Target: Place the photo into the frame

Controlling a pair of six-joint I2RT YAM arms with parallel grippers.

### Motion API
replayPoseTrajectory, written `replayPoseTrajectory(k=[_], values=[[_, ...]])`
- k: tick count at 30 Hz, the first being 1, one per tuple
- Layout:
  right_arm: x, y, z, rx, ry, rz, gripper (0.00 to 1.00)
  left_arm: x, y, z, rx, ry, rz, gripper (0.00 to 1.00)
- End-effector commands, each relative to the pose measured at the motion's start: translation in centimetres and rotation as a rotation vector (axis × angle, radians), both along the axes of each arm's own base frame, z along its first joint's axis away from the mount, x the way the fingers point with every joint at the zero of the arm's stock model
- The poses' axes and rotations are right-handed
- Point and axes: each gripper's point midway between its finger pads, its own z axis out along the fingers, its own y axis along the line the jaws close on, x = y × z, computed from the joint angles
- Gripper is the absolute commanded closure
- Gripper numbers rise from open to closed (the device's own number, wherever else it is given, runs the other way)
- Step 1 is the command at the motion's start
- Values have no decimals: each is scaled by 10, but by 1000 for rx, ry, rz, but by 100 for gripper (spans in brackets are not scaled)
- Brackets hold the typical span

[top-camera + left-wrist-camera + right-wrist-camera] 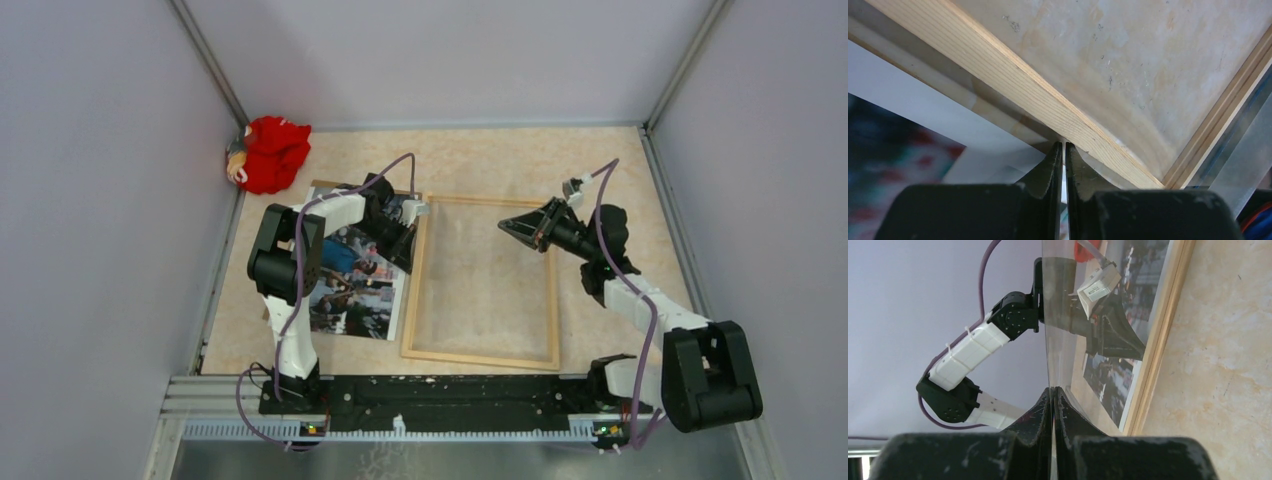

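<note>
The frame (pixel 480 358) lies flat on the marbled table (pixel 500 160) between the two arms. Its long axis runs from the near edge toward the back wall, and the far end leans slightly right.

The photo (pixel 350 300) lies print side up just left of the frame. Its long axis runs near to far at much the same tilt, and its right edge is just beside the frame's left rail. Its far end is hidden under the left arm.

The left gripper (pixel 405 255) points down at the middle of that left rail. In its wrist view the jaws are drawn almost together, with a thin pale sliver in the slit. Whether anything is pinched there cannot be told.

The right gripper (pixel 505 228) reaches in over the far half of the frame. In its wrist view the jaws are clamped on the edge of the clear pane (pixel 1058 340), which rises edge-on from the fingertips. The left arm and the photo show through it.

A red cloth bundle (pixel 270 152) sits in the far left corner, well apart from the frame.
</note>
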Motion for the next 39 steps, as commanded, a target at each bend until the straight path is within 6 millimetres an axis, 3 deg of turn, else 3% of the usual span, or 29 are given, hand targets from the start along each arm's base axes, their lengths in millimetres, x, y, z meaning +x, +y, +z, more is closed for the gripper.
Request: replayPoseTrajectory(k=[1,14,24,39], values=[[-1,-2,7,22,-47,-8,100,4,0,7,-3,-30,-7,88],[-2,-6,-25,-114,-16,3,100,4,0,8,-2,-30,-5,89],[5,-46,-60,-425,26,-18,100,4,0,7,-2,-31,-7,90],[-5,-44,-110,-412,134,23,100,5,-1,6,-7,-25,-5,90]])
